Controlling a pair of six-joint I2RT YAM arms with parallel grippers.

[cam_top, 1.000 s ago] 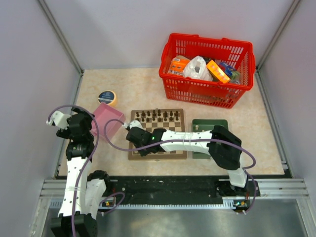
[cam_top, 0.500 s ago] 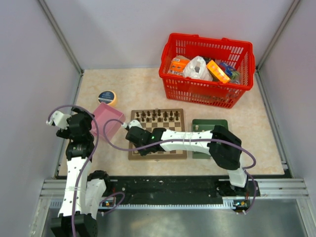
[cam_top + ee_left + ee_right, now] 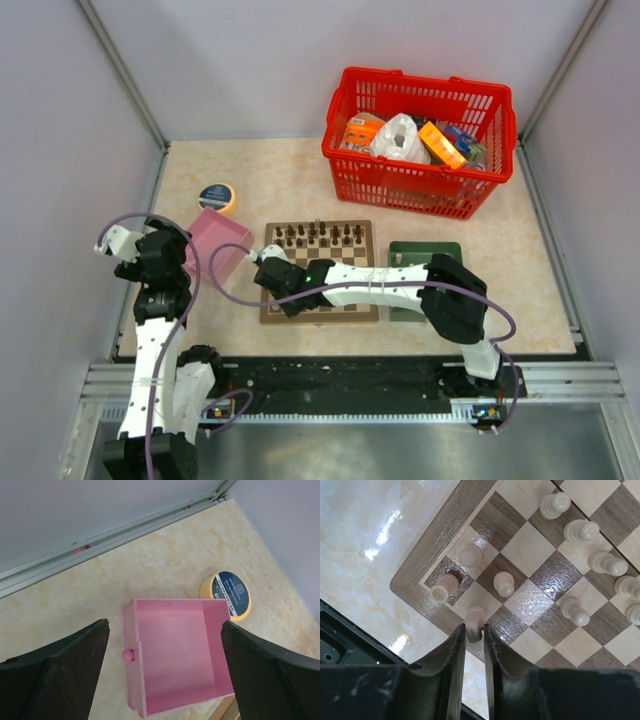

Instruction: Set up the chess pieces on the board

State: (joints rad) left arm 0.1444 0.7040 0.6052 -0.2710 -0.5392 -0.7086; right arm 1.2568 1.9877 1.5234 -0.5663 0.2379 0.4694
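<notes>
The board (image 3: 368,268) lies mid-table, with dark chess pieces (image 3: 320,236) along its far rows. My right gripper (image 3: 278,298) reaches over its near-left corner. In the right wrist view the right gripper (image 3: 474,630) is opening around a cream piece (image 3: 475,617) that stands upright on a pale square by the board's border (image 3: 440,535). More cream pieces (image 3: 504,583) stand on nearby squares, a row of them (image 3: 581,530) further in. My left gripper (image 3: 162,627) hangs open over the pink box (image 3: 175,650), holding nothing.
A roll of yellow tape (image 3: 227,590) lies beyond the pink box (image 3: 220,240). A red basket (image 3: 420,140) full of packets stands at the back right. A green tray (image 3: 425,252) sits right of the board, partly under the right arm.
</notes>
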